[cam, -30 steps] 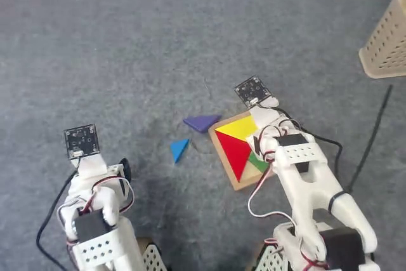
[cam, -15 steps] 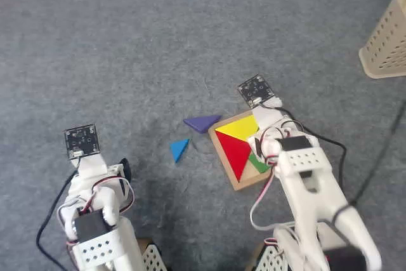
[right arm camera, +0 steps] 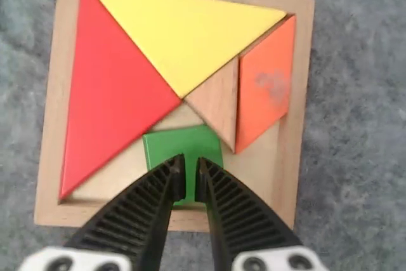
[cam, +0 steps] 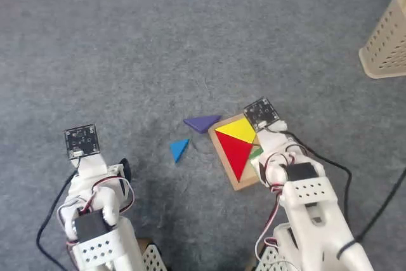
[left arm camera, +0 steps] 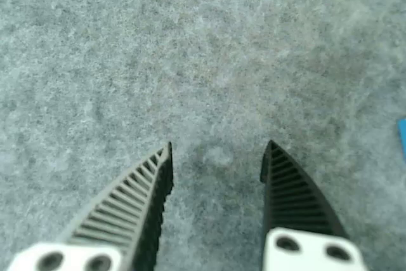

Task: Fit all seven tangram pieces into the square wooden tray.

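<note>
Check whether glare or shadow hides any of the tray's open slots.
Right wrist view: even light, no glare on the wooden tray; the right end effector covers part of the green square. High view: the right arm overlaps the tray; soft shadow on the carpet beside the left arm. Left wrist view: faint shadow under the open left end effector.

- The right arm [cam: 304,188] is drawing back toward its base, and its wrist board [cam: 261,113] is sliding from beyond the far corner of the wooden tray [cam: 223,157] to above it.
- The arm is covering more of the yellow triangle [cam: 236,130] and the green square [cam: 255,153].
- Its black cable [cam: 380,211] is swinging toward the near edge.
</note>
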`<action>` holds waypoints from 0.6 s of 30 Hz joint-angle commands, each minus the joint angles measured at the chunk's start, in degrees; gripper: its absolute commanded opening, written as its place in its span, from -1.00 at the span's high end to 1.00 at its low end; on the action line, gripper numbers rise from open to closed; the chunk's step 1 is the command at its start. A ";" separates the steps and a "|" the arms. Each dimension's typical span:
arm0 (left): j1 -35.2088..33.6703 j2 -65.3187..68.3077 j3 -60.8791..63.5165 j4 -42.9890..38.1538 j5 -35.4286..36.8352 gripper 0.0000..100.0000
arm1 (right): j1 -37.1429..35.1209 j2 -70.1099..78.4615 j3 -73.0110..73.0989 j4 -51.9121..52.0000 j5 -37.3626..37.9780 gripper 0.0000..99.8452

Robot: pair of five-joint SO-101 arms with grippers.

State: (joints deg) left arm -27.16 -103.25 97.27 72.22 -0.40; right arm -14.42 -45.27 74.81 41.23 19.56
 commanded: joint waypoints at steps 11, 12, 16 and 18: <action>-0.26 -1.14 -0.75 0.18 -0.35 0.57 | -5.14 -2.33 0.79 0.92 2.37 0.88; -0.26 -1.14 -0.75 0.18 -0.35 0.57 | -5.05 -2.33 0.79 1.19 2.64 0.82; -0.26 -1.14 -0.75 0.18 -0.35 0.57 | -5.41 -2.42 0.35 4.35 7.03 0.54; -0.26 -1.14 -0.75 0.18 -0.35 0.57 | -5.85 -2.33 0.70 4.26 7.30 0.49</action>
State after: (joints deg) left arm -27.16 -103.25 97.27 72.22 -0.40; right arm -19.16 -45.27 75.96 44.40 24.40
